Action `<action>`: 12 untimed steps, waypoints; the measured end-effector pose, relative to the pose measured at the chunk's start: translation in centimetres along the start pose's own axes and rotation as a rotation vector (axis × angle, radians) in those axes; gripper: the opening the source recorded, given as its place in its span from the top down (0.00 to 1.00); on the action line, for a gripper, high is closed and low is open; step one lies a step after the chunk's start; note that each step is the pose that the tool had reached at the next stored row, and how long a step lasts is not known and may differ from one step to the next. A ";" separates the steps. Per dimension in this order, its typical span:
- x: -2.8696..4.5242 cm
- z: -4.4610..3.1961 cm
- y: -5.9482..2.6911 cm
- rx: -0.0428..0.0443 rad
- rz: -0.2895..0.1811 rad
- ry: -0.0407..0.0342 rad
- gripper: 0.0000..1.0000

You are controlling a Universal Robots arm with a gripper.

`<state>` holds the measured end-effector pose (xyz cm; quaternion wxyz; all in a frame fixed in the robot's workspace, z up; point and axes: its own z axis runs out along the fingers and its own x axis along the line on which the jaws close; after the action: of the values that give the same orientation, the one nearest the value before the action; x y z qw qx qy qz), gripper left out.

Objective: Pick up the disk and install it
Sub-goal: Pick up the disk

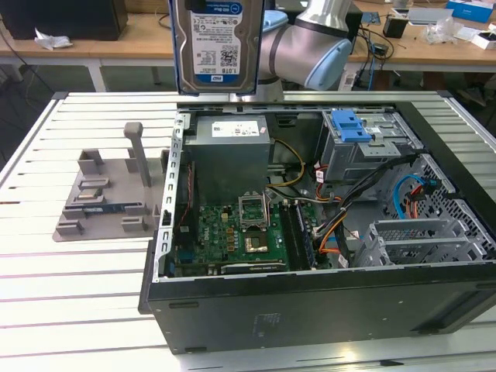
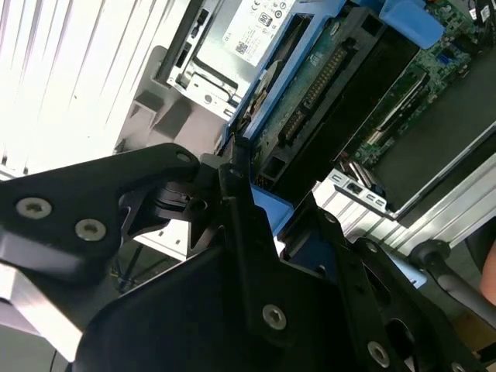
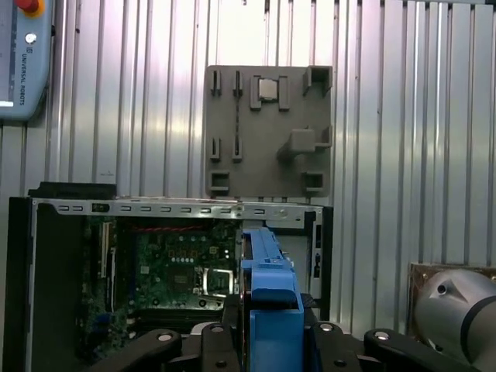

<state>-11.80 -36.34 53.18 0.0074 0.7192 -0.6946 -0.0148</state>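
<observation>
The disk [image 1: 217, 43] hangs upright high above the back left corner of the open computer case, its white label with the blue band facing the exterior camera and blue rails along its sides. In the first wrist view the disk [image 3: 267, 271] shows edge-on as a blue rail, and my gripper [image 3: 269, 325] is shut on it with black fingers [image 3: 231, 314] on either side. The second wrist view shows the disk [image 2: 325, 85] from its green circuit-board side, clamped in my gripper [image 2: 263, 225].
Below lies the open computer case [image 1: 310, 310] with its motherboard [image 1: 232, 232], a grey power-supply box [image 1: 231, 151] and a grey drive cage with a blue latch [image 1: 349, 124]. A grey fixture plate [image 1: 105, 194] sits on the slatted table at the exterior view's left. The arm [image 1: 310, 46] stands behind.
</observation>
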 end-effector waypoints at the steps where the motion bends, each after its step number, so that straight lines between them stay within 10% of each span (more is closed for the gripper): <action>1: 0.15 0.00 -0.05 -0.0002 0.000 0.0001 0.63; 12: 2.11 0.03 -0.96 -0.0019 0.000 0.0001 0.63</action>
<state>-10.77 -38.41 53.10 0.0081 0.7191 -0.6947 -0.0154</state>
